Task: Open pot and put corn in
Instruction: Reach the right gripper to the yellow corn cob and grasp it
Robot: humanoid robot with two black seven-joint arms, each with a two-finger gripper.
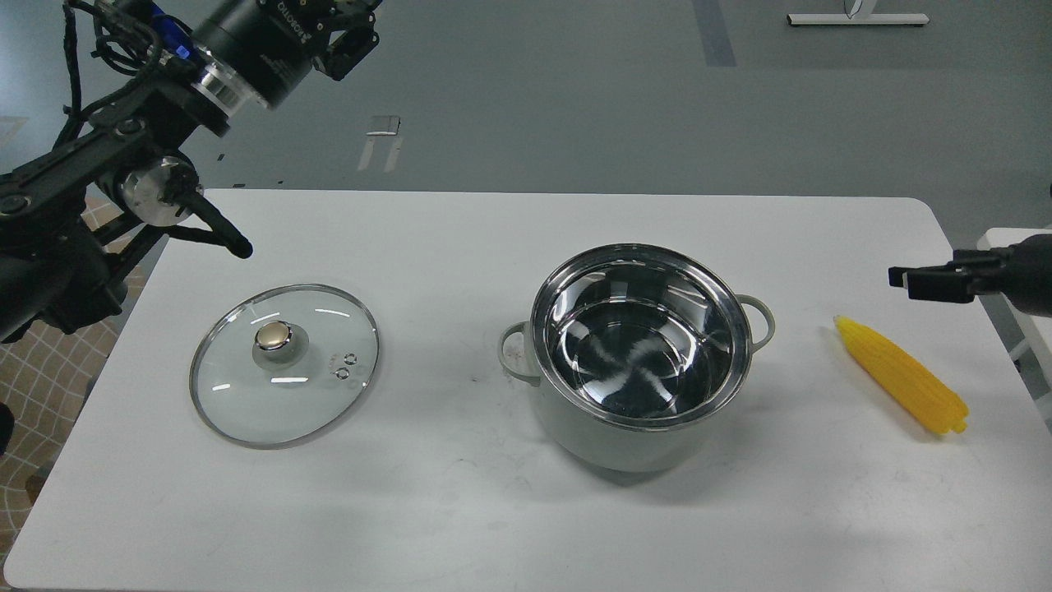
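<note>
at the middle of the frame, on the white table (460, 247), stands one pot (641, 362), uncovered, its steel inside bare. one glass lid (285, 363) lies flat at left, well apart from it. one corn (902, 376) lies at right, near the pot. left claw (349, 41), upper left, too dark to tell. right claw (908, 278), right edge above the corn, grasps nothing; spread or clenched, i cannot tell.

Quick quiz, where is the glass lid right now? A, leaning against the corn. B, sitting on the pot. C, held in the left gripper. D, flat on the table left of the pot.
D: the glass lid lies flat on the table, left of the open pot.
</note>
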